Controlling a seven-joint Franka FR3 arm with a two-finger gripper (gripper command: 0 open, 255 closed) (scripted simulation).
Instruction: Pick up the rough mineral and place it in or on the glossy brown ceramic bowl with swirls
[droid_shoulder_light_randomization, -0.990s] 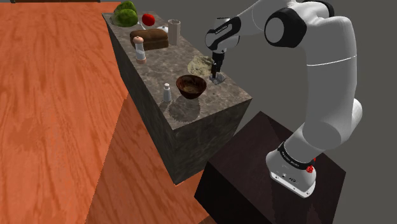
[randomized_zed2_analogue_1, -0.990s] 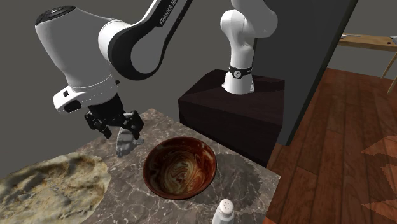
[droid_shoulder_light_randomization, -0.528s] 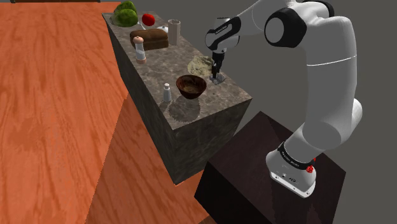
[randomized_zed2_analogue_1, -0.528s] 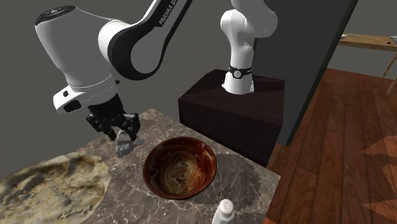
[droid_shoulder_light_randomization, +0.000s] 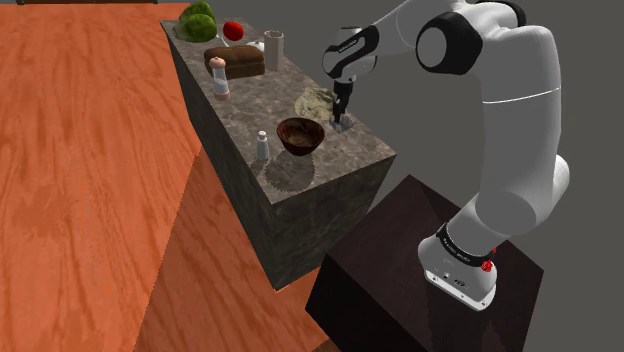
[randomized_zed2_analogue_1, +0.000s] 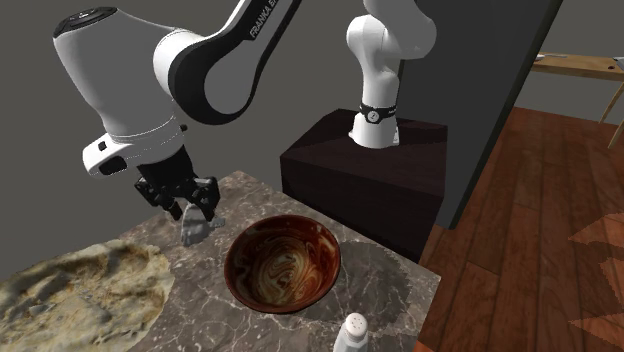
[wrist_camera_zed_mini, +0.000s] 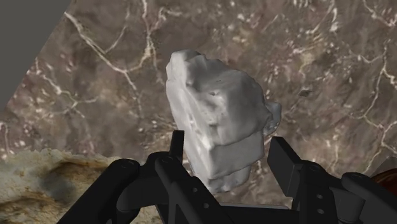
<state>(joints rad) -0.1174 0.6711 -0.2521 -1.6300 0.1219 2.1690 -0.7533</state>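
Observation:
The rough mineral (wrist_camera_zed_mini: 216, 121) is a pale grey lump resting on the marble counter (randomized_zed2_analogue_1: 390, 280). My black gripper (wrist_camera_zed_mini: 226, 149) points down over it and is shut on it, one finger at each side. In the second exterior view the gripper (randomized_zed2_analogue_1: 190, 205) clasps the mineral (randomized_zed2_analogue_1: 196, 231) just beside the glossy brown swirled bowl (randomized_zed2_analogue_1: 283, 262), on that view's left. In the shoulder view the gripper (droid_shoulder_light_randomization: 341, 112) and mineral (droid_shoulder_light_randomization: 341, 123) stand to the right of the bowl (droid_shoulder_light_randomization: 299, 135), near the counter's edge.
A flat tan crusty slab (randomized_zed2_analogue_1: 80, 285) lies close to the mineral. A white shaker (randomized_zed2_analogue_1: 352, 333) stands in front of the bowl. Farther along the counter are another shaker (droid_shoulder_light_randomization: 219, 76), a dark loaf (droid_shoulder_light_randomization: 236, 60), a cup (droid_shoulder_light_randomization: 273, 49), a red fruit (droid_shoulder_light_randomization: 233, 30) and greens (droid_shoulder_light_randomization: 197, 20).
A second ago the fingers stood apart around the mineral; they then closed on it. Over the last half second nothing has moved.

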